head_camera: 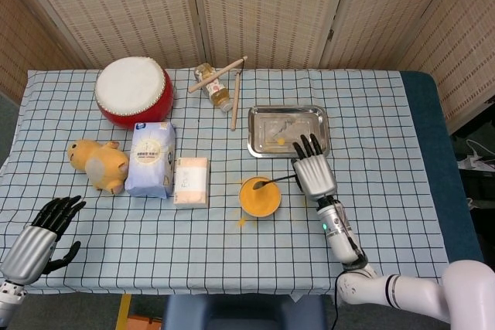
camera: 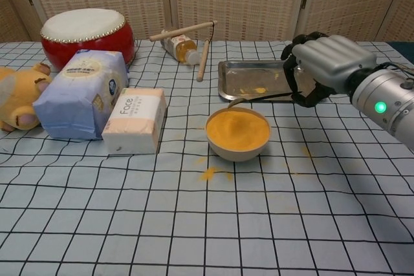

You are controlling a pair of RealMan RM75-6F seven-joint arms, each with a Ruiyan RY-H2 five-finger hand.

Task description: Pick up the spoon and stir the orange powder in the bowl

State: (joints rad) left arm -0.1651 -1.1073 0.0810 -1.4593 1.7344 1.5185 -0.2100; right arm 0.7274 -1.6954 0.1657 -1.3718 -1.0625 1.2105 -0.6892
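A folding screen (head_camera: 255, 5) of woven tan panels in wooden frames stands behind the table (head_camera: 371, 113); the table wears a pale blue cloth with a dark grid (a darker blue edge shows at its right end); grey floor (head_camera: 6, 106) shows at the left; lighting is even.

Orange powder (camera: 237, 128) in white bowl (camera: 237, 152); red drum (camera: 88, 35); blue-checked white tablecloth (camera: 194, 224).

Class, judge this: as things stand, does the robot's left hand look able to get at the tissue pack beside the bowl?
Probably yes. The left hand is open at the near left table edge, and bare cloth lies between it and the tissue pack; whether the arm stretches that far is uncertain.
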